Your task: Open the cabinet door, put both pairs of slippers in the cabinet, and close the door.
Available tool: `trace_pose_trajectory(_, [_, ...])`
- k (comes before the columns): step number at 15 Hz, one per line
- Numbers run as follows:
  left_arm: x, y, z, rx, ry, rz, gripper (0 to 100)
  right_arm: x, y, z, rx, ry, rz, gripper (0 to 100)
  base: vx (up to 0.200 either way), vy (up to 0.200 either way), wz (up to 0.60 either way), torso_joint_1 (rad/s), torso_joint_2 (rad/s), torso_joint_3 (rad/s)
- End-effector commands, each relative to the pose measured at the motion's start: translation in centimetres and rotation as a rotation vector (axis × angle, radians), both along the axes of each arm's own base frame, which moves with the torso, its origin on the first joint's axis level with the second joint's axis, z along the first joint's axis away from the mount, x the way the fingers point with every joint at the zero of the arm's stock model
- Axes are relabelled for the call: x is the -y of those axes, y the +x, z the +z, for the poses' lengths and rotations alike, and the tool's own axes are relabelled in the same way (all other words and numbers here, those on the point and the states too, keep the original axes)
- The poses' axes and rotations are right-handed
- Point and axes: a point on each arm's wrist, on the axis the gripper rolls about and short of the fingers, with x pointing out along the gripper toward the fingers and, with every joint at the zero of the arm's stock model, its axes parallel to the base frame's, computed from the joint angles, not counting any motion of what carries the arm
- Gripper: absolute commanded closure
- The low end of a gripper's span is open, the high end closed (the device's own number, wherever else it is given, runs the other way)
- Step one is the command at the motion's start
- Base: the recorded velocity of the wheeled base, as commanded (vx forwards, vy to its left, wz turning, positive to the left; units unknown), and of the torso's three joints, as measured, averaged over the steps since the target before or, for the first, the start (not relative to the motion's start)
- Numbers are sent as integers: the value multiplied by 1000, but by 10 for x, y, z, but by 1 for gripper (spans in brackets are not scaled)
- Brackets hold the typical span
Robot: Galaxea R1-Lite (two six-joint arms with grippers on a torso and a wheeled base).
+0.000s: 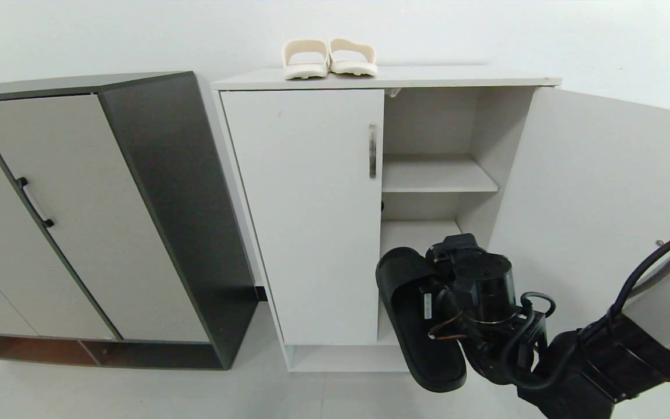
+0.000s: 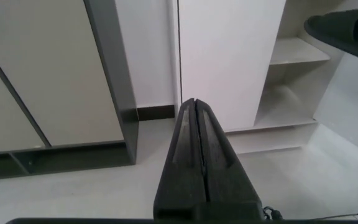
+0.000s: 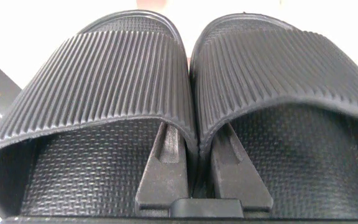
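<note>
Dark grey cabinet (image 1: 160, 221) stands against white wall (image 1: 79, 35), on pale tiled floor (image 1: 137, 396). Its front door (image 1: 67, 244) is light grey and closed. Black bar handle (image 1: 35, 202) sits near the door's left edge, slanted in head view. Two open brownish compartments (image 1: 38, 351) run along the base, split by a thin divider.

Right wrist view: black slippers (image 3: 123, 81) run off the frame at the sides and bottom, toes seen at the top, heels not seen. Right pincer (image 3: 194, 149) clamps the two inner strap edges, its tips buried under the straps.

Head view: second slipper mostly hidden behind the wrist (image 1: 486, 285), so the pair reads as one sole. Slippers and wrist cover part of the lower shelf (image 1: 413, 233). Open door (image 1: 602, 192) cut by the right edge, grey cabinet (image 1: 79, 221) by the left.

Left wrist view: left pincer (image 2: 195, 109), fingers pressed together, base runs off the frame. Slipper clipped there too.
</note>
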Motion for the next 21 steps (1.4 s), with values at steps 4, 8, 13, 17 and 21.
trace_pose_trajectory(4, [0, 0, 0, -1, -2, 0, 100, -7, -3, -4, -6, -7, 14, 100, 0, -200, 0, 6, 1, 2])
trace_pose_trajectory(8, [0, 0, 0, -1, -5, 6, 100, -22, -4, -15, -22, -16, 45, 100, 0, 0, 0, 0, 0, 0])
trace_pose_trajectory(13, [0, 0, 0, -1, -4, 5, 100, -39, 16, -28, -17, 16, 34, 100, 0, 0, 0, 0, 0, 0])
trace_pose_trajectory(17, [0, 0, 0, -1, -4, 5, 100, -44, 23, -36, -22, 17, 30, 100, 0, 0, 0, 0, 0, 0])
trace_pose_trajectory(21, [0, 0, 0, -2, -4, 5, 100, -47, 30, -46, -35, 40, 13, 100, 0, 0, 0, 0, 0, 0])
